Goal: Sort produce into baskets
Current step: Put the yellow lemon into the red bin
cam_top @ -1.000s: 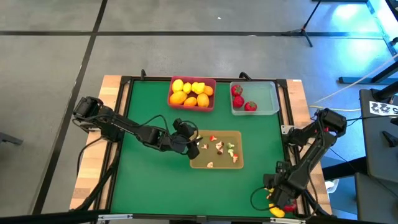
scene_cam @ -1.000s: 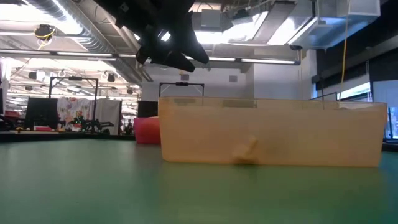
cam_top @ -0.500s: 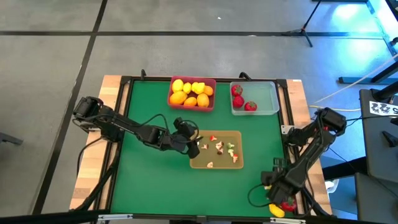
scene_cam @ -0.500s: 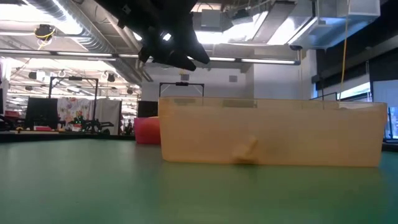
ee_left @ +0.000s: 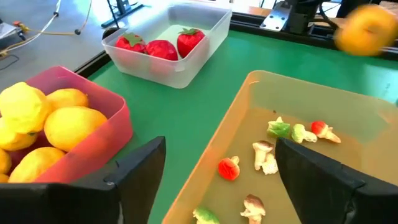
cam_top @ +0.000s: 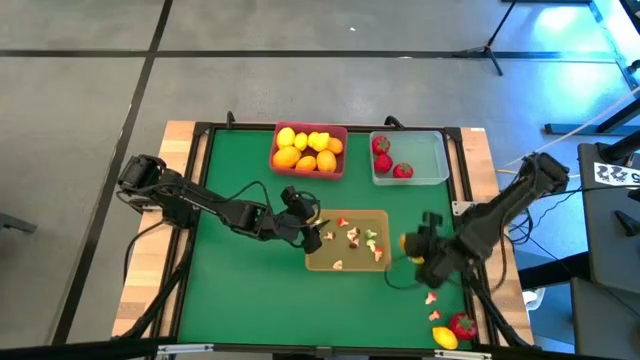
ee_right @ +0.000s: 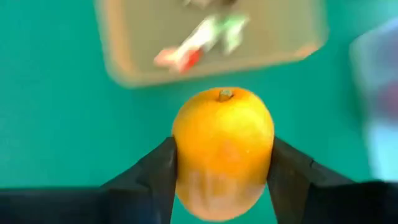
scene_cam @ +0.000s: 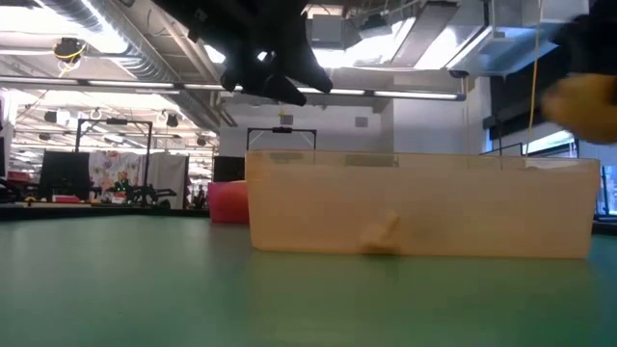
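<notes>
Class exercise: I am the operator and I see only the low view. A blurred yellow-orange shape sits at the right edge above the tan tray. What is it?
Observer: An orange oval lemon-like fruit, clamped in the right gripper.
Operator: Where over the table is it?
Observer: In the high view, the right gripper is just beside the right end of the tan-yellow tray, over the green mat.
Operator: Is there fruit left outside the trays?
Observer: Yes: a red fruit and a yellow one near the table's front right corner.
Operator: And the dark shape overhead?
Observer: The left gripper, open, at the tan-yellow tray's left end.
</notes>
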{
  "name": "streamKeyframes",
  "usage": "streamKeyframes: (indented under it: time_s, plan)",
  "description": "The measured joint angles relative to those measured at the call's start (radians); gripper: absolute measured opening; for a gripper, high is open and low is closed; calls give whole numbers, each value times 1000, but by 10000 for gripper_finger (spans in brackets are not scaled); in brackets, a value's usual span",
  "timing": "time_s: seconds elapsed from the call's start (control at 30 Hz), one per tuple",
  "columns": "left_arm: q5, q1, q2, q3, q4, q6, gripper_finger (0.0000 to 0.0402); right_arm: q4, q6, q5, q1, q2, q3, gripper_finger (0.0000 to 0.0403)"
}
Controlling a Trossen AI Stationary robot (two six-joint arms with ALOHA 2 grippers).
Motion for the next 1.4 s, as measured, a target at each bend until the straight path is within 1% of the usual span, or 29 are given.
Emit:
streamKeyframes:
  time_s: [0.1,0.23,0.37,0.5,0.57,0.7,0.9,1.0,1.17,1.27,1.4]
  plan:
    - [0,0,0,0,3,1,307,11,-85,100,-103,-43,0,184]
    - [1,0,-12,0,-3,14,308,47,-219,167,-258,-64,0,193]
    - [1,0,-74,2,-17,39,308,184,-411,181,-416,-63,0,195]
    - [-4,17,-155,2,-105,57,308,376,-589,167,-576,-57,-10,196]
    - [-5,31,-194,2,-166,57,308,497,-666,136,-660,-42,-14,197]
    - [-8,60,-235,2,-247,55,308,696,-782,-1,-805,6,-26,197]
    - [-5,92,-258,2,-288,138,308,966,-879,-167,-964,141,-26,197]
    - [-6,119,-262,1,-287,186,308,1106,-886,-197,-1025,222,-26,198]
    - [-6,159,-262,1,-290,229,308,1379,-901,-212,-1097,359,-22,198]
    - [-6,175,-261,1,-292,247,309,1454,-903,-215,-1120,433,11,198]
    - [-5,189,-261,1,-294,263,309,1491,-900,-231,-1122,517,80,198]
